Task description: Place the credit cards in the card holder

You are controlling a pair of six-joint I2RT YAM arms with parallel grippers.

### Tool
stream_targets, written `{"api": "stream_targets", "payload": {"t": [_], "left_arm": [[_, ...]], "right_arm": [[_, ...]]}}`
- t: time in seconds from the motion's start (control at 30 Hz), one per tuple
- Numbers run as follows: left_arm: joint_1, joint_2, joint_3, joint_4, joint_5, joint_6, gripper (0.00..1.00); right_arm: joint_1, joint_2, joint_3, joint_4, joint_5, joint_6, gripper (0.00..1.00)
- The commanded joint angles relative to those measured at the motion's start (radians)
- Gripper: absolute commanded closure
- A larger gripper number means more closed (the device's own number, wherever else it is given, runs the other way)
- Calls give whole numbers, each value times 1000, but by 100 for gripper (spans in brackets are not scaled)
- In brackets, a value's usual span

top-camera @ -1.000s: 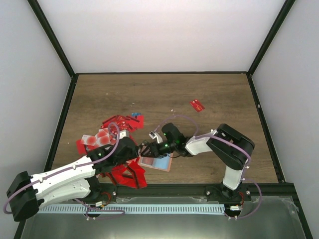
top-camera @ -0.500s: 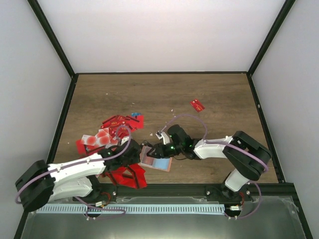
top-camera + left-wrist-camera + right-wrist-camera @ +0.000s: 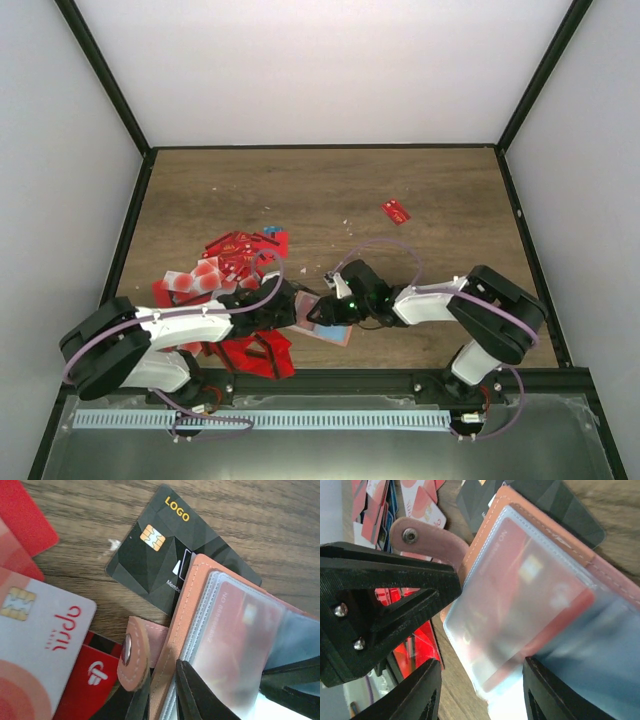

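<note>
Where the two arms meet near the front edge of the table (image 3: 440, 180), the card holder (image 3: 187, 610) is spread open, its salmon cover overlapping one corner of a black card (image 3: 155, 550) marked LOGO. The left gripper (image 3: 165, 690) is clamped on the cover's edge just beside the snap tab (image 3: 132, 652) — the salmon material runs down between its two dark fingers. A red card (image 3: 530, 590) sits inside the holder's clear sleeve (image 3: 467, 630), visible through the cloudy plastic. The right gripper (image 3: 481, 670) has its fingers apart, one on either side of that sleeve's end; whether they press on it I cannot tell. Left of the holder lies a heap of credit cards (image 3: 235, 255) — mostly red, some pale-faced. A second red pile (image 3: 262, 355) lies at the near edge, and a lone red card (image 3: 396, 211) lies well apart toward the far right.
</note>
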Motion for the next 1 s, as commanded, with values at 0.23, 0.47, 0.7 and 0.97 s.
{"api": "stream_targets", "payload": {"t": [0.23, 0.47, 0.7, 0.97], "left_arm": [[-70, -69, 31, -156, 33, -40, 76], [-89, -304, 45, -462, -30, -95, 63], [-95, -498, 24, -673, -38, -144, 53], [-95, -570, -69, -630, -22, -165, 51]], "right_arm": [[-46, -151, -20, -219, 142, -89, 52], [11, -219, -13, -177, 45, -97, 51], [124, -203, 19, -123, 40, -37, 51], [264, -64, 91, -30, 31, 21, 51]]}}
